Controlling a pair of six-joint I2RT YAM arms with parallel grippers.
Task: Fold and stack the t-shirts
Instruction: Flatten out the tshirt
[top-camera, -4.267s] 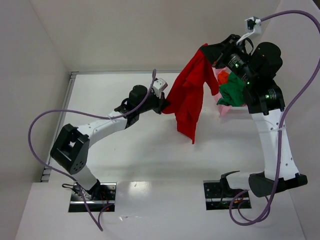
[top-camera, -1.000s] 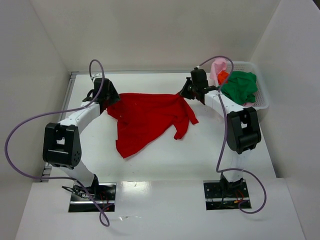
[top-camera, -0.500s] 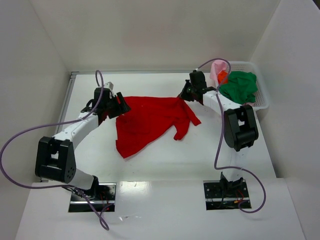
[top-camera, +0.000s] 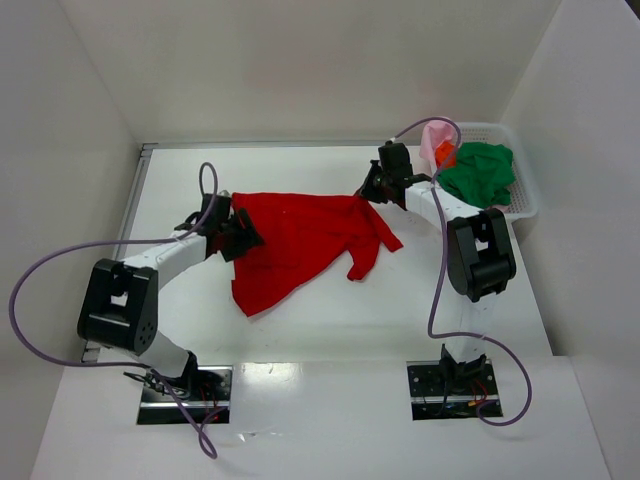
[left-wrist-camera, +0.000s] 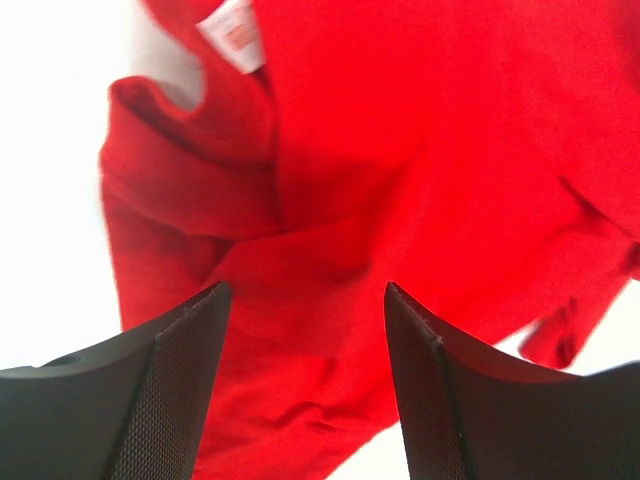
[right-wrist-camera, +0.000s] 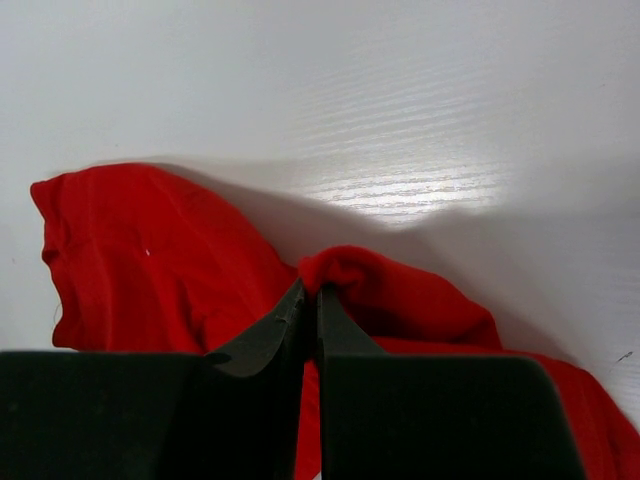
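The white table (top-camera: 330, 320) is carrying everything. The red t-shirt (top-camera: 295, 235) is lying rumpled and partly spread just left of the middle of the table, one sleeve trailing toward 4 o'clock. The white lattice basket (top-camera: 522, 172) is sitting in the 2 o'clock corner. The dark green t-shirt (top-camera: 480, 172) is bunching up inside it, with the pale pink t-shirt (top-camera: 436, 138) at that heap's 10 o'clock side. The orange t-shirt (top-camera: 446, 153) is peeking out between them.

The left gripper (top-camera: 243, 232) is hanging at the red shirt's 9 o'clock edge. Its wrist view is showing its fingers (left-wrist-camera: 170, 400) standing apart over the red cloth (left-wrist-camera: 400, 150), clamping nothing.

The right gripper (top-camera: 368, 192) is working at the shirt's 2 o'clock corner. Its jaws are pinching together on a raised fold of red cloth (right-wrist-camera: 150, 260).
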